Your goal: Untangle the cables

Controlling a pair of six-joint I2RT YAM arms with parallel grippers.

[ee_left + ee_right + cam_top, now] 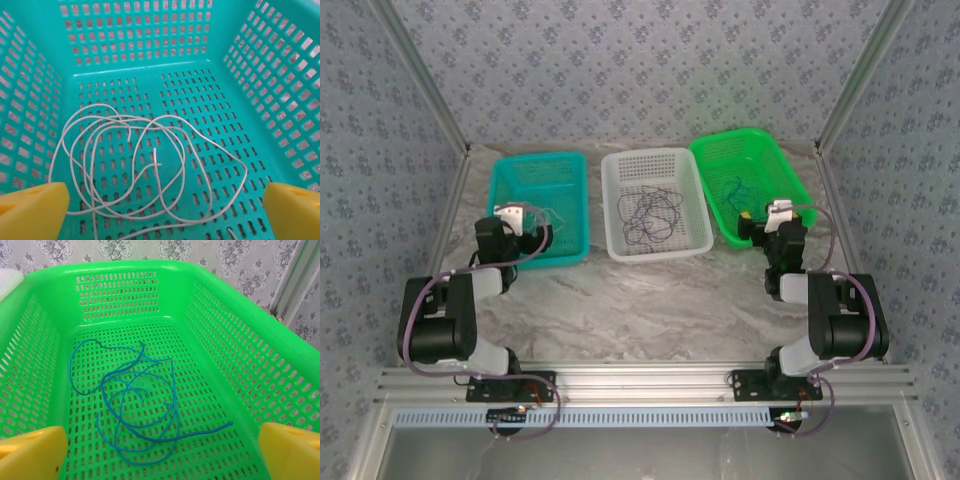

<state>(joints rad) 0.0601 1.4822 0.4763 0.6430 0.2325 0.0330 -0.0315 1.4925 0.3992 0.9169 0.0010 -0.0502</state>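
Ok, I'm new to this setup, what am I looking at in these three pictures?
Two robot arms stand at the near edge of a marble table. The wide picture looks down from above and behind them. The other two come from cameras on each wrist; the yellow blocks at the bottom corners are that arm's own fingers. On the table sit three baskets: a teal basket holding a white cable, a white basket holding looped dark cables, and a green basket holding a blue cable. The left gripper hangs at the teal basket, the right gripper at the green one. Both are open, holding nothing.
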